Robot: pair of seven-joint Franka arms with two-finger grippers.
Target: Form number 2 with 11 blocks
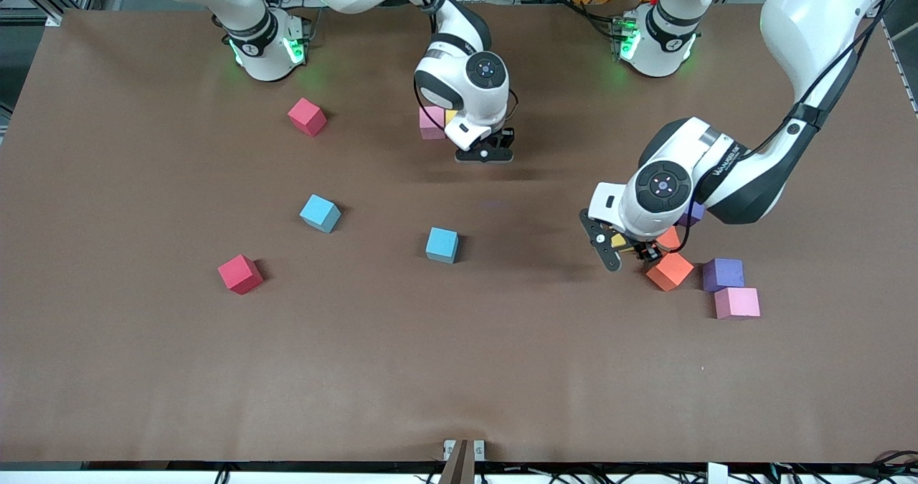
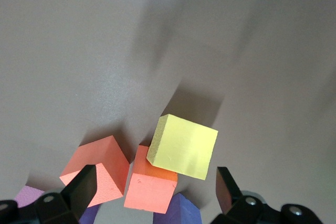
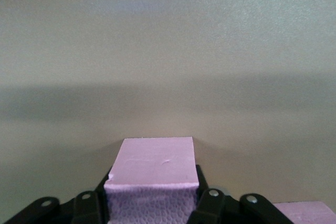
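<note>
front: high, facing arms, whole table | wrists: close, looking down | shared: tabletop

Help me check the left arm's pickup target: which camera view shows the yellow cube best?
The left wrist view: the yellow cube fills the middle, tilted, resting on an orange cube. In the front view only a yellow corner shows under the left arm. The right wrist view shows none of it.

We observe a pink block between the black fingers of the right pincer, which sit against its two sides. It rests on the plain brown worktop. A second pink surface shows at the frame's corner
</note>
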